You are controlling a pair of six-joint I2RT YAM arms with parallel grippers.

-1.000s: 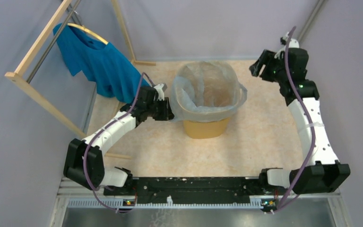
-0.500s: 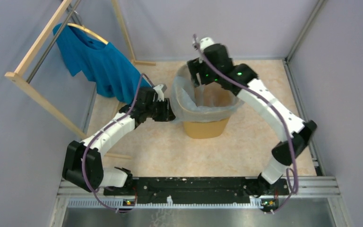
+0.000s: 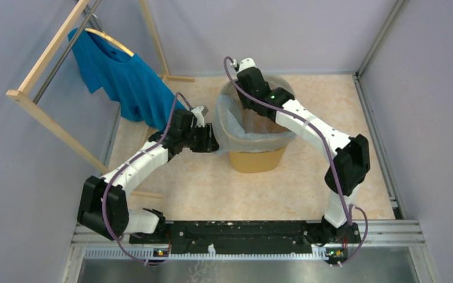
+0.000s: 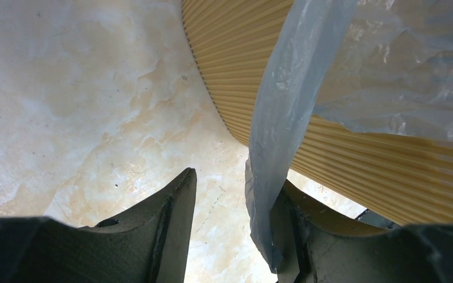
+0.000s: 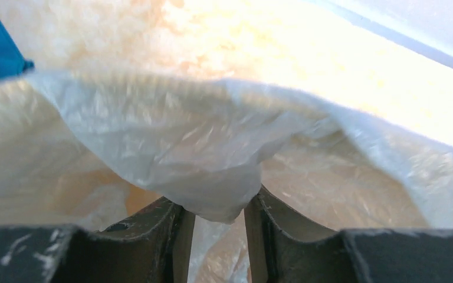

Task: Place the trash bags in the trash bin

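One bag in play: the trash bag point(image 3: 253, 121) is a single sheet of thin, pale grey-blue film, opened out and spread across the mouth of the trash bin point(image 3: 256, 160).
Bin position: upright on the desk point(image 3: 200, 183), between the two arms, apart from the blue T-shirt point(image 3: 127, 76).
Work done: the film hangs down inside the bin and folds outward over most of the rim, like a liner.
Work left: judging by the loose skirt outside the left wall and the raised fold at the far-left rim, the edge is not yet seated all round.
Left hand point(image 3: 209, 137): just beside the bin's left wall, below the rim, with the fingers apart.
Bag relative to left hand: in the left wrist view a hanging strip of film lies against the inner face of one finger point(image 4: 312, 230). The other finger stands clear of it, so nothing is clamped.
Right hand point(image 3: 249, 105): reaching over the far-left part of the rim, tips pointing down into the opening.
Bag relative to right hand: in the right wrist view a bulging fold of film sits in the narrow gap between the fingertips.
Right hand grip: cannot be told. The fingers stand close together around the fold, but firm pinching is not visible.
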